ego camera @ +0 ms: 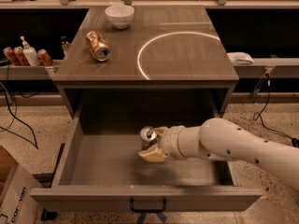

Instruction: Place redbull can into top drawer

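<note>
The top drawer point(70, 148) is pulled wide open, with its small dark handle point(147, 205) at the front. My gripper point(153, 144) reaches in from the right on the white arm and is low inside the drawer. It is opening around the redbull can point(148, 135), a slim silver can that stands upright with its pull-tab top facing up, at or just above the drawer floor. The cream fingers point(152, 156) flank the can and hide its lower part.
On the cabinet top lie a gold can point(97, 45) on its side and a white bowl point(119, 15) at the back. A bright ring of light point(140, 59) marks the top. A shelf at the left holds cans and a bottle point(28, 55). A cardboard box point(11, 190) stands at the lower left.
</note>
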Controlling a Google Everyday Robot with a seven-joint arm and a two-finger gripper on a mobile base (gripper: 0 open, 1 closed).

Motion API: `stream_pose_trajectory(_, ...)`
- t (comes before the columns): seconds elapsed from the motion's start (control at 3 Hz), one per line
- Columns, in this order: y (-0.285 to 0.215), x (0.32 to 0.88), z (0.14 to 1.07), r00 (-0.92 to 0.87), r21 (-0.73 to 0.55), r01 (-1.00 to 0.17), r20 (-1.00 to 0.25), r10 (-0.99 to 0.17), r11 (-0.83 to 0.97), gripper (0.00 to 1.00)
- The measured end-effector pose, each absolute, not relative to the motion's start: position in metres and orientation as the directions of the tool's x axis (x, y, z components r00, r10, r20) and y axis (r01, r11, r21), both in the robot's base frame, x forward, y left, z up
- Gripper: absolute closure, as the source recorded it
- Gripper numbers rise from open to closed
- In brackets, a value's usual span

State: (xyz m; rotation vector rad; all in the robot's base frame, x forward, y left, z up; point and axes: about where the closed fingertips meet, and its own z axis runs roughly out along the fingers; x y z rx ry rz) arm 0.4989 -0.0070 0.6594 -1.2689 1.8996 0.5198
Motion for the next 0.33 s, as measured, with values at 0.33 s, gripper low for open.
stream_pose_trajectory(0.33, -0.0060, 0.4986, 0.6595, -0.198, -0.083, -0.905, -0.785, -0.587, 0.417, 0.00)
